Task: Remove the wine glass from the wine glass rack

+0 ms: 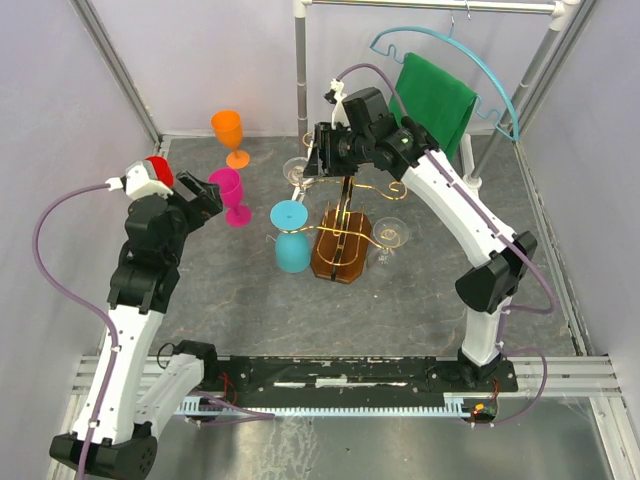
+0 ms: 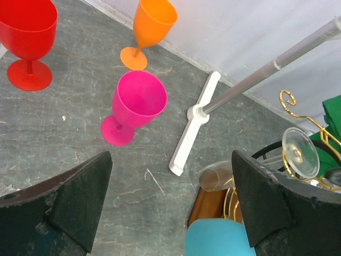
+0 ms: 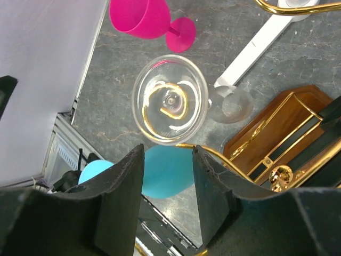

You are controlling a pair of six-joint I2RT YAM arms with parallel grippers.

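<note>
My right gripper (image 3: pixel 167 154) is half parted with nothing between its fingers. The clear wine glass (image 3: pixel 169 98) hangs on the rack (image 3: pixel 277 141) just past my fingertips, in line with the gap. I cannot tell if it touches them. My left gripper (image 2: pixel 171 159) is spread wide and empty, near a pink glass (image 2: pixel 139 98), well apart from the rack.

Wine glass rack (image 1: pixel 335 265) stands central; 1 wine glass (image 1: pixel 391 234) hangs right (goblets (image 1: pixel 229 193) left).
</note>
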